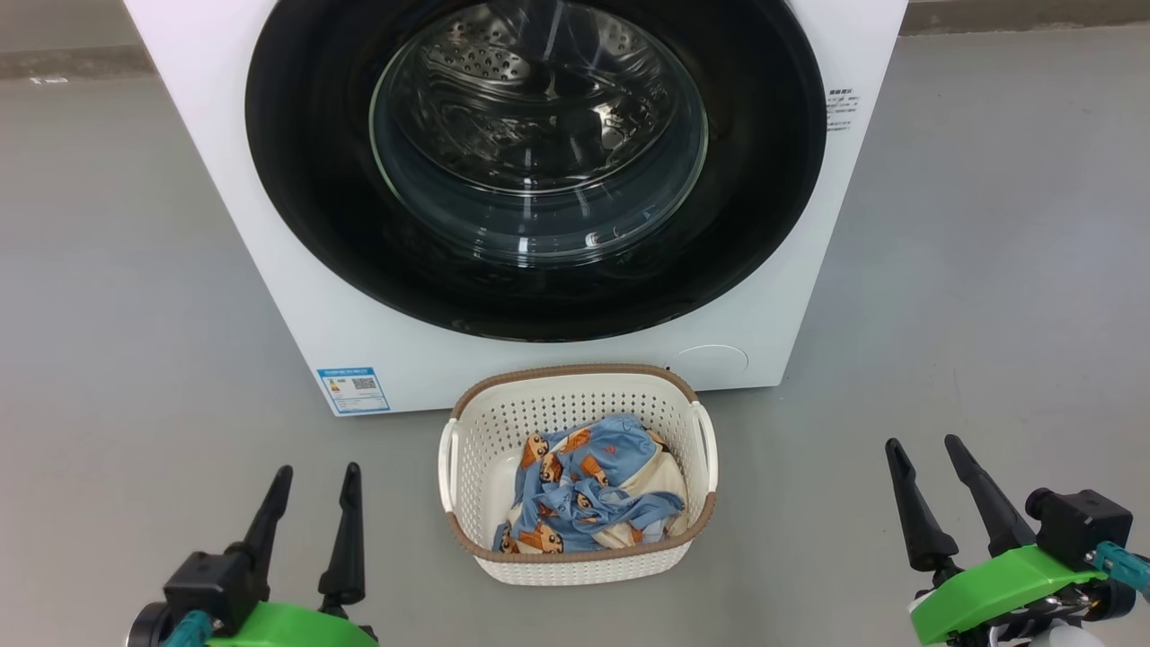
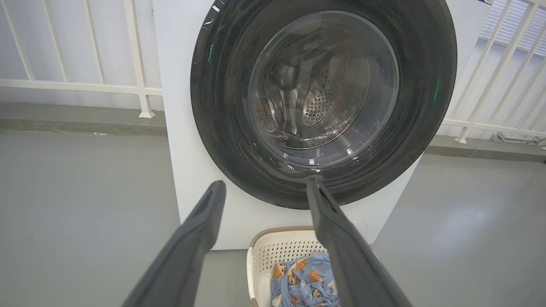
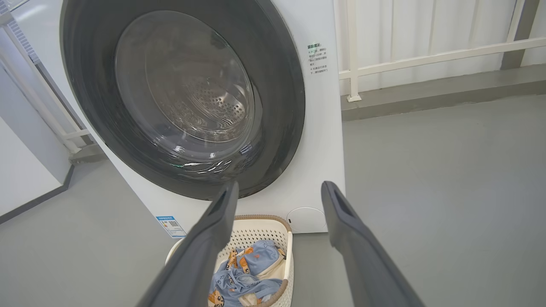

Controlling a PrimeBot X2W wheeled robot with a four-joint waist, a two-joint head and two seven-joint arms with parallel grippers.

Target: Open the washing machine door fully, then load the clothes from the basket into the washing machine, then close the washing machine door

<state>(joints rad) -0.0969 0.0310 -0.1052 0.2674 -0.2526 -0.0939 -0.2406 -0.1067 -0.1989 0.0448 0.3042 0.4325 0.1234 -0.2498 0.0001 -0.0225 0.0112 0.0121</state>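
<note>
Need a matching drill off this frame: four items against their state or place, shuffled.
1. washing machine door
2. clothes
3. basket
4. left gripper

A. open, holding nothing
B. shut
C. standing in front of the washing machine
D. piled in the basket

Pairs: 1-B, 2-D, 3-C, 4-A

a laundry corner, seemingly on a balcony or terrace: a white washer (image 1: 431, 368) stands on a bare grey floor (image 1: 988, 270), a basket (image 1: 575, 370) of clothes (image 1: 588, 490) sits before it, and a white railing (image 2: 85, 87) on a low kerb (image 2: 76, 121) runs behind
</note>
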